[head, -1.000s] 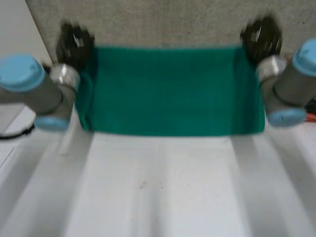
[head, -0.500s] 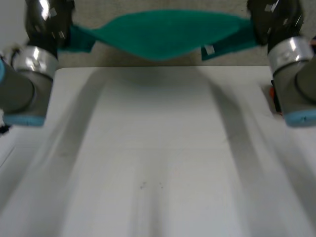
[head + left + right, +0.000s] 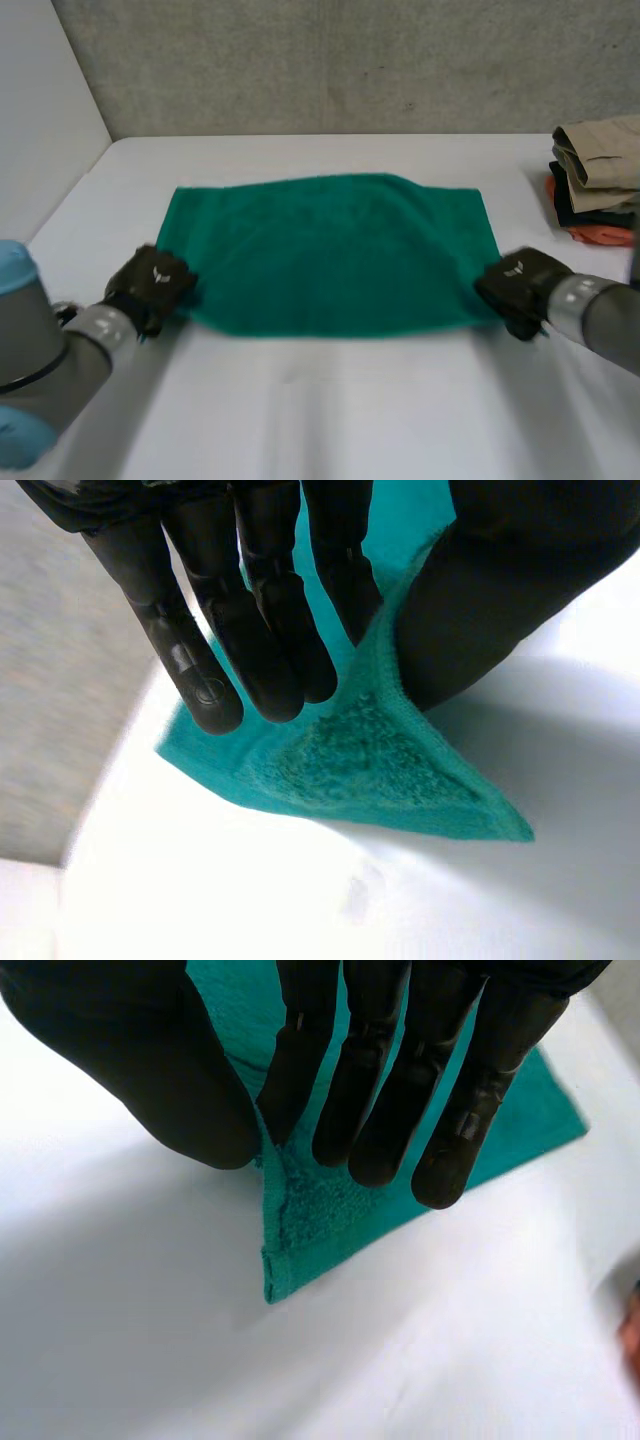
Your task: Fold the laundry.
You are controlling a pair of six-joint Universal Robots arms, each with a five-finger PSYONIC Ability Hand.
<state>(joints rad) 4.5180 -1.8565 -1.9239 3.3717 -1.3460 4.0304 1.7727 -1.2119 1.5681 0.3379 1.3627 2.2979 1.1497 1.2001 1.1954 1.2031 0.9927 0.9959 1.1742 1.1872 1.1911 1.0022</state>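
Two pinches: left hand (image 3: 150, 285), right hand (image 3: 520, 281) each nip near corner of green towel (image 3: 330, 250) (spread flat on table (image 3: 350, 420)).

Both arms reach forward and low, the left hand (image 3: 152, 285) and the right hand (image 3: 520, 283) set wide apart. Each hand pinches a near corner of the green towel (image 3: 330, 255) between its straight fingers (image 3: 260, 630) and its thumb.
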